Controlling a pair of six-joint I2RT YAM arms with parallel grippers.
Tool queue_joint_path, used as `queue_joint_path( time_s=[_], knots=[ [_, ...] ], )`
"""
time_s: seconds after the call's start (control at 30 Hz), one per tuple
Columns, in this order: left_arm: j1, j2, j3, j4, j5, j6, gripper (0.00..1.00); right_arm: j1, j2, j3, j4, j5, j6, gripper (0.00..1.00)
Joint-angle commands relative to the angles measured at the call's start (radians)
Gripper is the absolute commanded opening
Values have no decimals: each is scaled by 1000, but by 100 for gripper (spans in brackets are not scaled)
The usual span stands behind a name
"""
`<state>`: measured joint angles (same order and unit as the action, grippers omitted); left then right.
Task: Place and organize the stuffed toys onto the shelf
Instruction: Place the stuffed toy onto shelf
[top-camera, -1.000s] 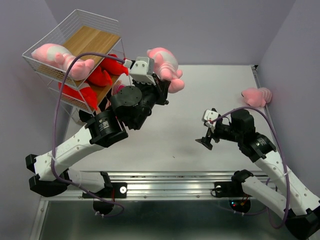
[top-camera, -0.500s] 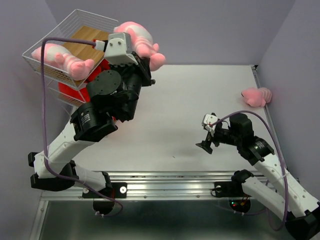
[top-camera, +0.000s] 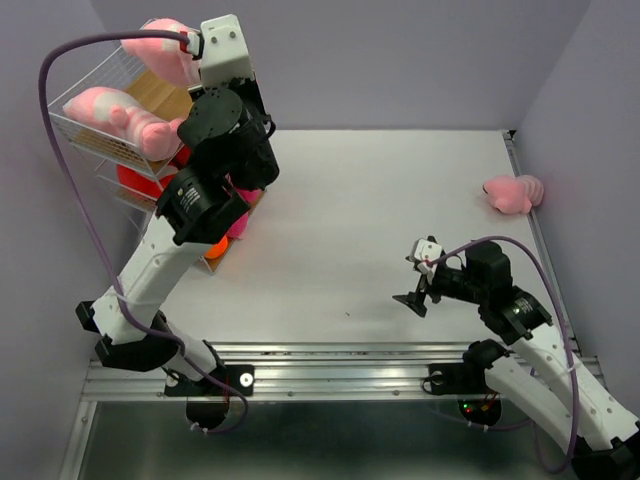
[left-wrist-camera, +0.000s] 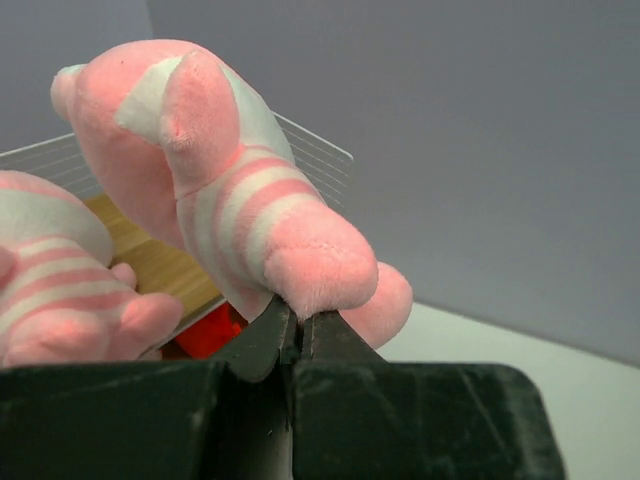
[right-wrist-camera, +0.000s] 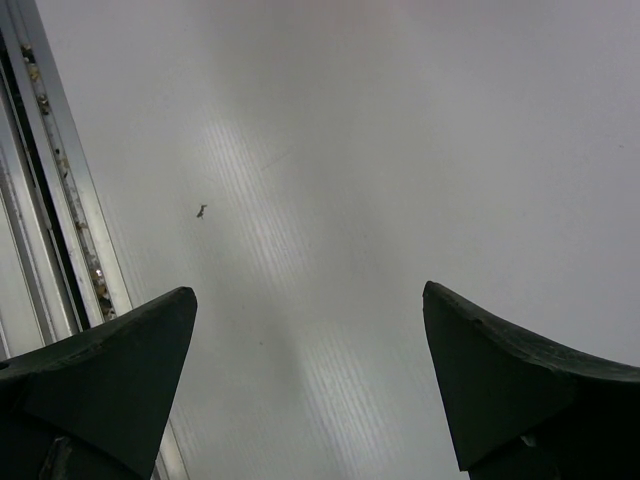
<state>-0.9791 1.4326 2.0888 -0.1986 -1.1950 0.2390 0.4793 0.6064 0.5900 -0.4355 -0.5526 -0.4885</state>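
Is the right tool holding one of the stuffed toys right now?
No, the right tool is open and empty, with only the white table surface showing in its gap.

The shelf (top-camera: 105, 175), a slanted white wire rack with light wooden boards, stands at the upper left of the overhead view. One pink-and-white striped plush (left-wrist-camera: 220, 190) is held up over its top tier, at the frame's top left, with one stubby limb pinched between the closed fingers of the left gripper (left-wrist-camera: 297, 322). A second striped plush (top-camera: 115, 112) lies on the top board, toward its left side. Red plush toys (top-camera: 138, 182) sit on the tier below, partly hidden. A third pink plush (top-camera: 512, 193) lies alone at the right edge of the frame, well apart from the shelf.
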Motion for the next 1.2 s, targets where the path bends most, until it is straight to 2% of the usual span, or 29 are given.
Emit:
queue_joint_path(
  time_s=[0.0, 0.13, 0.27, 0.53, 0.7, 0.83, 1.17],
  knots=[
    [118, 34, 120, -74, 72, -6, 0, -1, -30, -1, 64, -29, 18, 100],
    [220, 107, 191, -166, 175, -91, 0, -10, -42, -7, 69, -35, 15, 100],
    [344, 135, 188, -209, 280, -153, 0, -19, -50, -10, 69, -40, 8, 100],
    [512, 129, 93, -252, 385, -205, 0, -50, -56, -12, 69, -47, 7, 100],
    [566, 81, -42, -222, 460, -233, 0, -59, -54, -15, 69, -56, 5, 100],
    [591, 69, -73, -232, 477, -233, 0, -70, -54, -15, 67, -58, 5, 100],
    [597, -11, -174, -249, 370, -305, 0, -79, -51, -15, 67, -63, 2, 100]
  ],
)
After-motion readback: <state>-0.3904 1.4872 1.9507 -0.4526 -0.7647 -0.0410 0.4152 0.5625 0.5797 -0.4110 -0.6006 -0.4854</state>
